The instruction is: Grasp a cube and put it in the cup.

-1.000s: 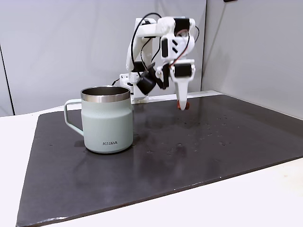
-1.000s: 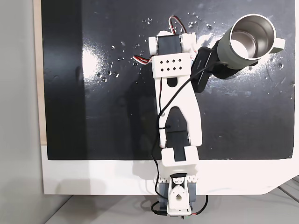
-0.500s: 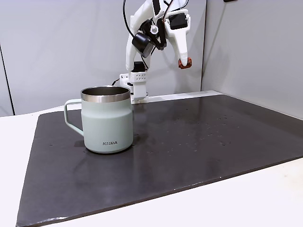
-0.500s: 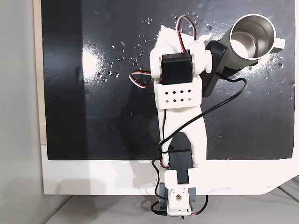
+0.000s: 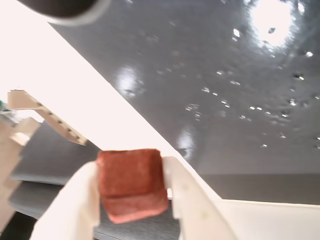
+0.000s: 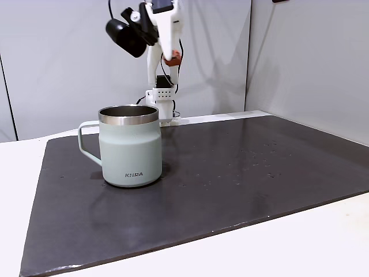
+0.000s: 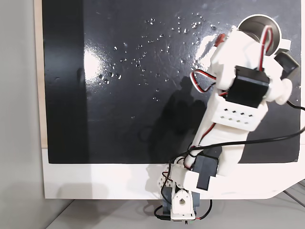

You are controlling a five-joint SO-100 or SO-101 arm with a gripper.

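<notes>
Black mat (image 6: pixel 242 179): glossy, speckled with small bright spots, covers most of the white table (image 6: pixel 323 242). In a fixed view from above, the mat (image 7: pixel 119 95) runs edge to edge with a white strip of table (image 7: pixel 95 181) below it. In the wrist view the mat (image 5: pixel 225 100) fills the upper right, with glare near the top.

Arm (image 7: pixel 233 114): white, black servos, red and black wiring. In a fixed view from above it reaches from its base at the bottom edge up and to the right, covering most of the mug. In a fixed view from the side the arm (image 6: pixel 158 69) stands at the far edge of the mat, raised high, upper end near the top of frame, behind and above the mug.

Mug (image 6: pixel 130 147): pale mint-grey, steel rim, handle to the left in this view, dark lettering low on the front. Upright on the mat, left of centre. From above, a part of its rim (image 7: pixel 255 19) shows at the top right, past the arm.

Gripper (image 5: pixel 131 200): two pale fingers (image 5: pixel 75 205), pinched on the cube from either side. From the side, the gripper (image 6: pixel 172 56) is held well above the mat, higher than the mug's rim.

Cube (image 5: pixel 132 182): reddish-brown, rounded edges, clamped between the fingers, off the mat. From the side the cube (image 6: pixel 172 58) is a small red spot at the fingertips, up and to the right of the mug.
</notes>
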